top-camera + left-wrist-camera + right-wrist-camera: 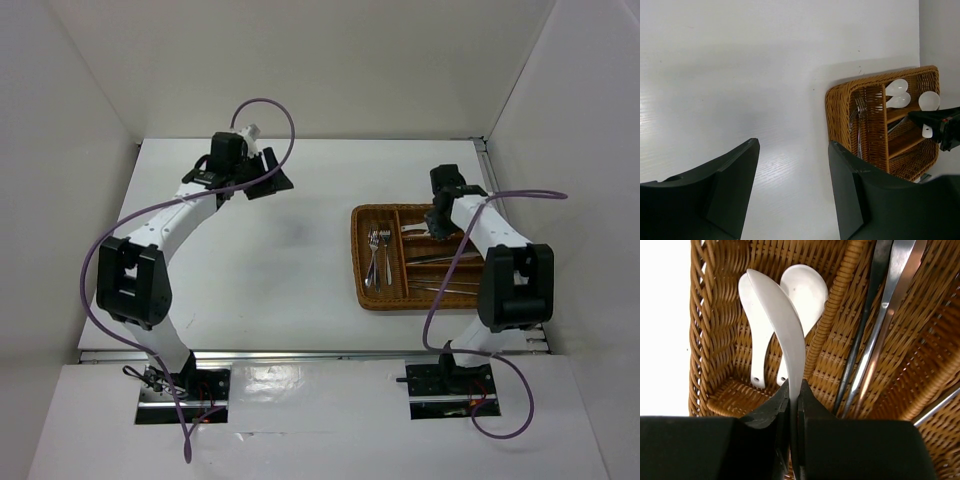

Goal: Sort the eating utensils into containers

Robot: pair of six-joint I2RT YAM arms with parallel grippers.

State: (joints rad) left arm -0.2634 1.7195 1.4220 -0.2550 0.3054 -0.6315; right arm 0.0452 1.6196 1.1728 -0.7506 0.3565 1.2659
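The brown wicker tray [360,262] lies on the right of the table. My right gripper [794,392] is shut on the handle of a white ceramic soup spoon [782,325], held over the tray's far short compartment [715,365], where two more white soup spoons [805,290] lie. Silver knives or sticks [880,325] lie in the neighbouring compartment. Silver forks and spoons [377,257] lie in the long section. My left gripper [262,178] is open and empty above the bare table at the far left; its view shows the tray [840,107] and the held spoon [929,101].
White walls enclose the table on the left, back and right. The right arm [510,270] reaches over the tray's right side. A purple cable [270,110] loops above the left arm.
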